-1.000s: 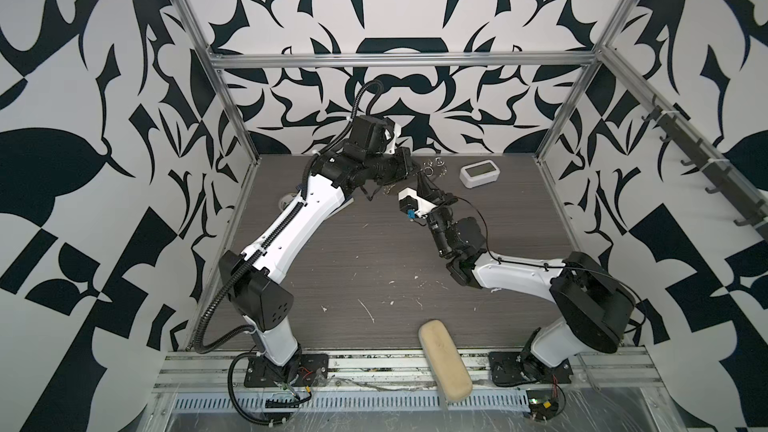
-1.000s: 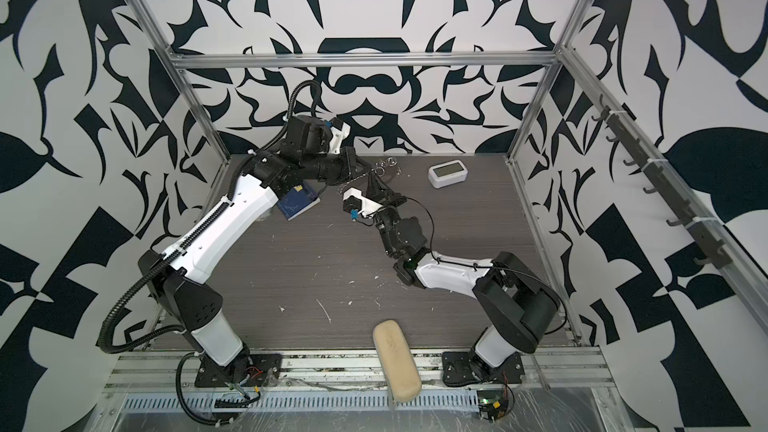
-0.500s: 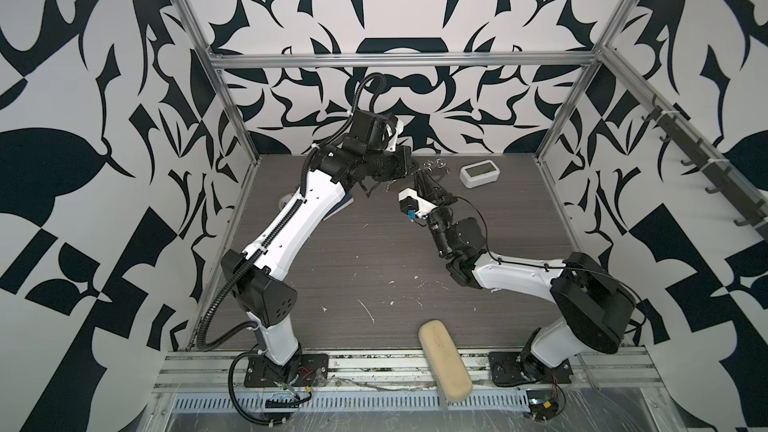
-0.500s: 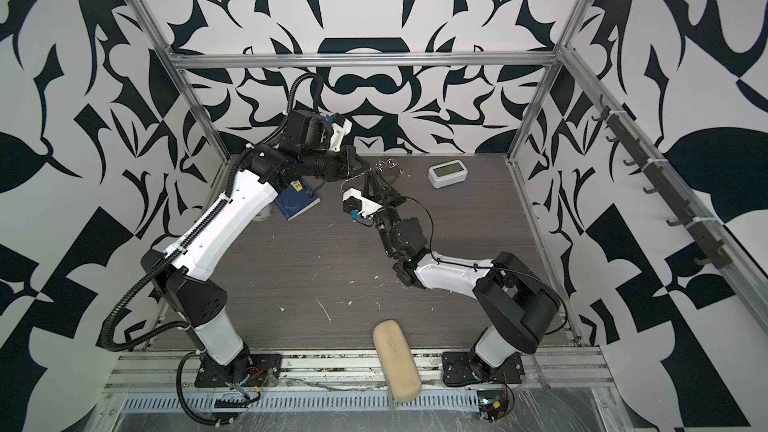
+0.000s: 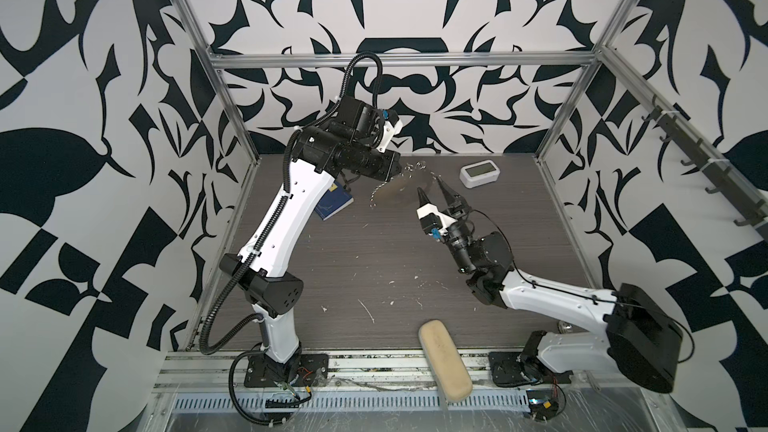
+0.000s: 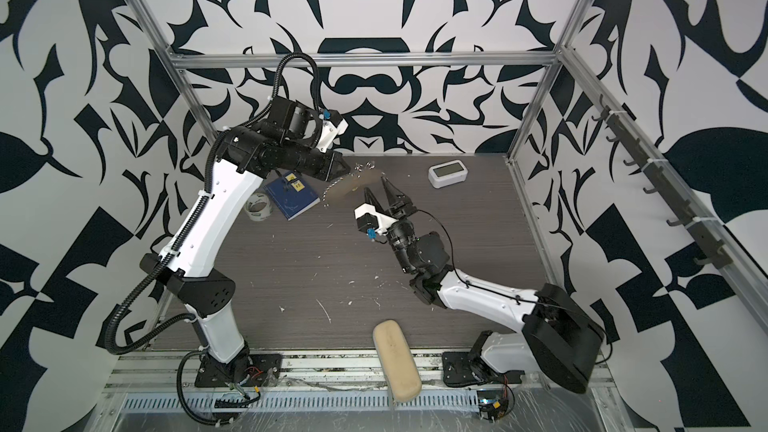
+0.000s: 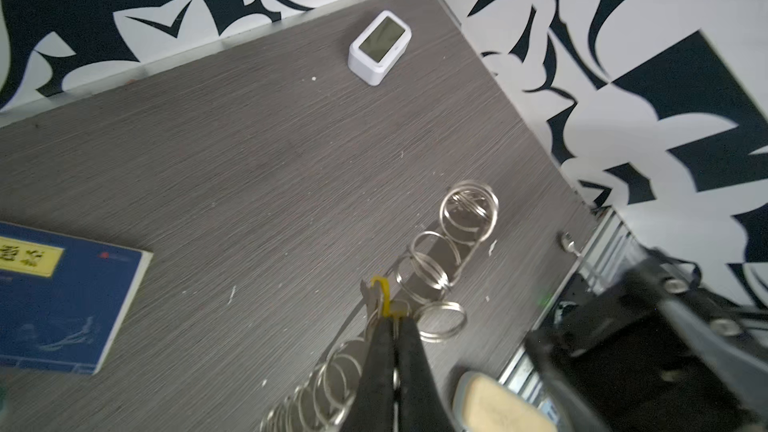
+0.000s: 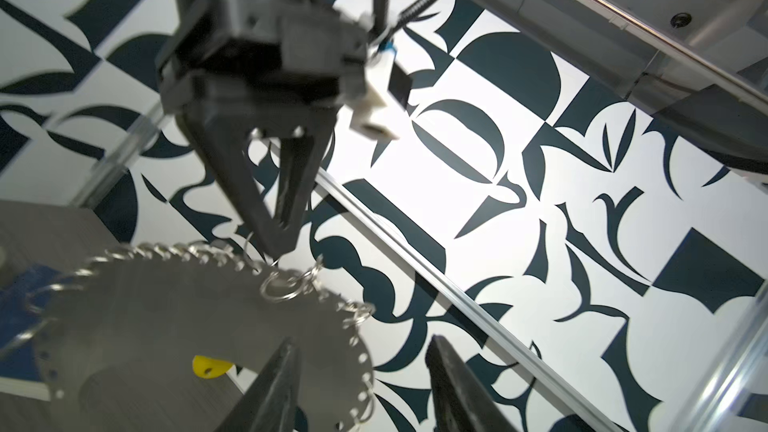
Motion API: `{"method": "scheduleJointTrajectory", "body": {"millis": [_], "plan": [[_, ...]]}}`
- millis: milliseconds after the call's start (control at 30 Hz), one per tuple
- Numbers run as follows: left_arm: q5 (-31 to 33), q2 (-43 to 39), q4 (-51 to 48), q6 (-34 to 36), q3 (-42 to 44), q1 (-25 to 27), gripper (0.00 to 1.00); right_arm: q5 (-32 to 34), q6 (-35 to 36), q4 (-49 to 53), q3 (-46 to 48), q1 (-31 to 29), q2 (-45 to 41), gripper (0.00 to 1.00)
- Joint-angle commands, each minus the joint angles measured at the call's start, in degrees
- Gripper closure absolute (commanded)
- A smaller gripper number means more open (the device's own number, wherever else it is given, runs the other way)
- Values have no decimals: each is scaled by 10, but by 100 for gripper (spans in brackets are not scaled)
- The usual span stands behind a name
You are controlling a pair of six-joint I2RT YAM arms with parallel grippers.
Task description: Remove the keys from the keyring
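My left gripper (image 5: 397, 168) (image 6: 347, 168) (image 7: 390, 324) is shut on the keyring (image 7: 328, 380), a flat grey plate edged with thin silver rings that hangs from its tips above the back of the table. The plate shows in the right wrist view (image 8: 282, 284) below the left gripper (image 8: 278, 243). A small yellow key (image 7: 382, 288) (image 8: 210, 365) sits by the held rings. My right gripper (image 5: 432, 189) (image 6: 380, 189) (image 8: 361, 342) stands open just right of the plate, holding nothing.
A blue book (image 6: 291, 199) and a tape roll (image 6: 257, 206) lie left, a white clock (image 5: 480, 170) back right, a beige case (image 5: 444, 361) on the front edge.
My right gripper has opened and drawn back from the left one. The left gripper has lifted away towards the back left, and the ringed plate now hangs from it.
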State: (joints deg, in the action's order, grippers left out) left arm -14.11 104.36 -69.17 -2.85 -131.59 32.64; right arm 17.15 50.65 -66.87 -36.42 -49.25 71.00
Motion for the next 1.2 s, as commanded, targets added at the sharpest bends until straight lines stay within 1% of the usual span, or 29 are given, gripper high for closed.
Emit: {"method": "scheduleJointTrajectory", "body": {"millis": [0, 67, 133, 333, 400, 467, 533, 633, 767, 833, 967, 1000, 1067, 1100, 1167], "plan": [[31, -25, -57, 117, 34, -2, 100, -26, -55, 78, 0, -2, -53, 45], [45, -44, -50, 157, 62, -2, 100, -28, -65, 125, -4, -1, -73, 43], [47, -62, -42, 190, 89, -2, 100, -25, -71, 145, -6, -1, -80, 43], [-2, -153, 17, 370, 234, -1, 100, -26, -99, 165, -8, -1, -82, 42], [-5, -193, 60, 401, 286, -1, 100, -30, -115, 166, -8, 0, -84, 41], [-29, -227, 86, 450, 328, -1, 100, -54, -133, 181, -8, 1, -91, 41], [-57, -251, 96, 510, 358, -1, 100, -107, -163, 199, -7, 6, -99, 40], [-100, -286, 123, 565, 403, -1, 100, -181, -220, 251, -19, 14, -112, 37], [-135, -309, 183, 589, 453, -2, 100, -256, -281, 292, -30, 25, -127, 37], [-139, -329, 202, 593, 463, -2, 100, -277, -294, 315, -37, 29, -130, 38], [-153, -336, 222, 592, 478, -2, 100, -305, -307, 344, -47, 34, -130, 39], [-158, -336, 236, 590, 479, -2, 100, -312, -313, 345, -48, 37, -130, 41], [-168, -334, 241, 584, 480, -2, 100, -336, -331, 349, -52, 48, -128, 55], [-172, -334, 242, 580, 481, -2, 100, -349, -340, 353, -54, 52, -126, 60], [-181, -335, 249, 569, 487, -2, 100, -375, -353, 362, -61, 57, -122, 63]]}}
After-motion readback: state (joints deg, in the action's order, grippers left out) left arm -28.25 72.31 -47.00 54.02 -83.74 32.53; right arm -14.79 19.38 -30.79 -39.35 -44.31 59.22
